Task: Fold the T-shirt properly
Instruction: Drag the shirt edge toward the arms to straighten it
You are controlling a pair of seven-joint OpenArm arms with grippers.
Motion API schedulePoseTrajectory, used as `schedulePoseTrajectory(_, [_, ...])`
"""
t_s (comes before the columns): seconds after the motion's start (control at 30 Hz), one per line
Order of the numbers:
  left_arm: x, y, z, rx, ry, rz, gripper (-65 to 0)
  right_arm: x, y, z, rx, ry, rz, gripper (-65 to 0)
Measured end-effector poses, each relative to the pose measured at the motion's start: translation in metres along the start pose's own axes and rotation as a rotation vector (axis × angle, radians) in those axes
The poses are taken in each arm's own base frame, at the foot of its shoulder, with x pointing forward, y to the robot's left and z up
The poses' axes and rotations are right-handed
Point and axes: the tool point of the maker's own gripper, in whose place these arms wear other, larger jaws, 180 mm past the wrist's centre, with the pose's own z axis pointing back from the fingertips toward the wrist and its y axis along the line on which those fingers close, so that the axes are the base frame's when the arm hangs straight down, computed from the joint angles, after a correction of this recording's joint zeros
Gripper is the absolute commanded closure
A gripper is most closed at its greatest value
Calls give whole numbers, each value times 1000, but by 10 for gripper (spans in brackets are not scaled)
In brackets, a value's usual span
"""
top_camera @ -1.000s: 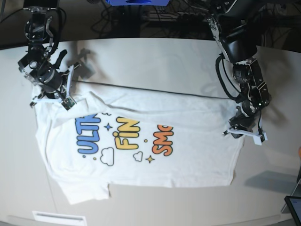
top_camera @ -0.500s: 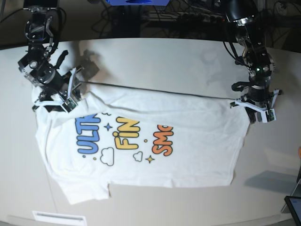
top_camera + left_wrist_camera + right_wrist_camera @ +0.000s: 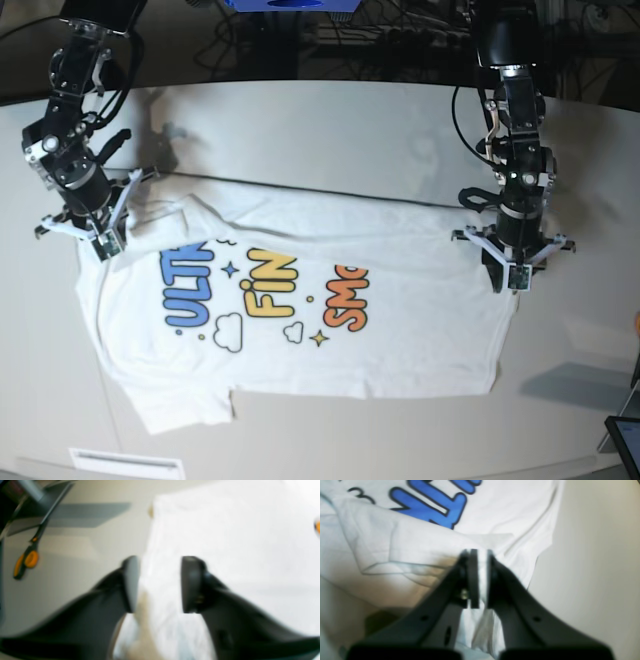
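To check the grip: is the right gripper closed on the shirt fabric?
Yes, the right gripper pinches a white fold of the T-shirt between nearly shut jaws.

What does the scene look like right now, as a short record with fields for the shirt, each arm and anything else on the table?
shirt: T-shirt lies spread on the table, print side up, top edge folded over
right gripper: right gripper has its jaws shut on white fabric by the blue lettering
left gripper: left gripper straddles the shirt's edge, jaws apart with cloth between them; whether it grips is unclear
other: scissors with orange handles lie on the table beside the shirt
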Motion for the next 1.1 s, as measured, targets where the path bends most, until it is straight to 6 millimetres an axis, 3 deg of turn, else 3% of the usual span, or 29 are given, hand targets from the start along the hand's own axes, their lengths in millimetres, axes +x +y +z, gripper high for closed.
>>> schedulePoseTrajectory(0.03, [-6, 0, 0, -2, 12, 11, 0, -1, 0, 0, -1, 2, -1, -16])
schedulePoseTrajectory(0.2, [-5, -2, -3, -14, -7, 83, 0, -14, 7, -6, 30, 33, -20, -3])
schedulePoseTrajectory(0.47, [-41, -6, -7, -19, 92, 43, 0, -41, 19, -23, 83, 105, -62, -3])
schedulePoseTrajectory(0.57, [-68, -11, -9, -30, 157, 37, 0, -51, 25, -28, 102, 118, -89, -3])
schedulePoseTrajectory(0.67, [-74, -10, -8, -26, 148, 46, 0, -55, 21, -29, 86, 135, -58, -3])
schedulePoseTrajectory(1.1, [-104, -17, 40, -40, 143, 15, 0, -67, 22, -23, 68, 160, -21, -3])
